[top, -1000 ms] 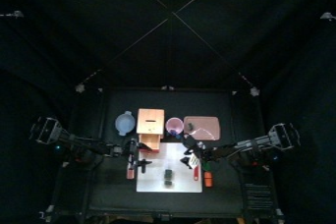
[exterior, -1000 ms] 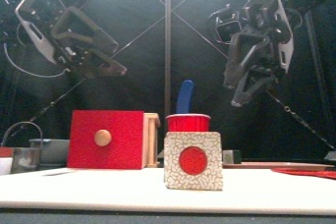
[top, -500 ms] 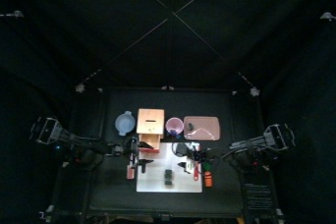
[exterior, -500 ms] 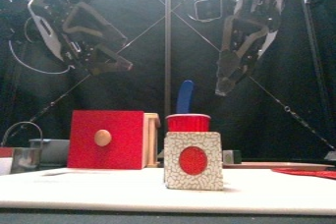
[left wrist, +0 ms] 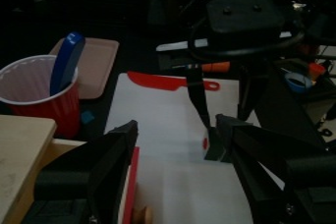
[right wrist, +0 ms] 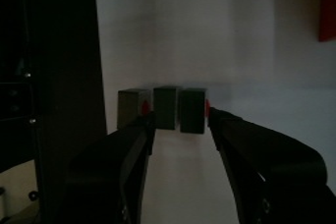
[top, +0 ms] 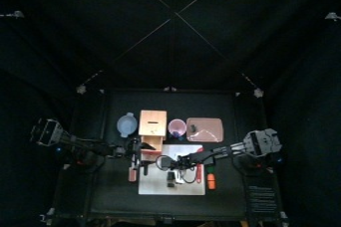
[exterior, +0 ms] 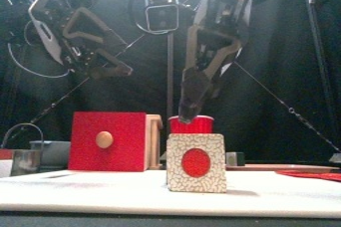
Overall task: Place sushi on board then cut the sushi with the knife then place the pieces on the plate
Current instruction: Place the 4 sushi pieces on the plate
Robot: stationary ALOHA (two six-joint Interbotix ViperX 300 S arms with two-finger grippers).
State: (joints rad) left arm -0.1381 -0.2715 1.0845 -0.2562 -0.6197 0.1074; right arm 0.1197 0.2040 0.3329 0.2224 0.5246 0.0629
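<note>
The sushi roll (exterior: 196, 163) stands on the white board (top: 155, 184), its white end face with a red centre toward the front. In the right wrist view its dark blocks (right wrist: 165, 108) lie just ahead of the jaws. My right gripper (top: 174, 164) hangs open above the roll (top: 172, 179), reaching in over the board; its tips (exterior: 186, 110) are a little above the sushi. A red knife (left wrist: 184, 84) lies flat on the board's right part. My left gripper (left wrist: 174, 130) is open and holds nothing, raised at the board's left edge (top: 138, 154).
Along the back stand a blue-grey bowl (top: 127, 124), the wooden box (top: 152, 126) with its red drawer front (exterior: 107, 139), a red cup (left wrist: 33, 90) holding a blue knife (left wrist: 66, 56), and the pink tray (top: 204, 128).
My right arm has swung left and come down over the board, and now hangs above the sushi. The left arm has hardly moved.
</note>
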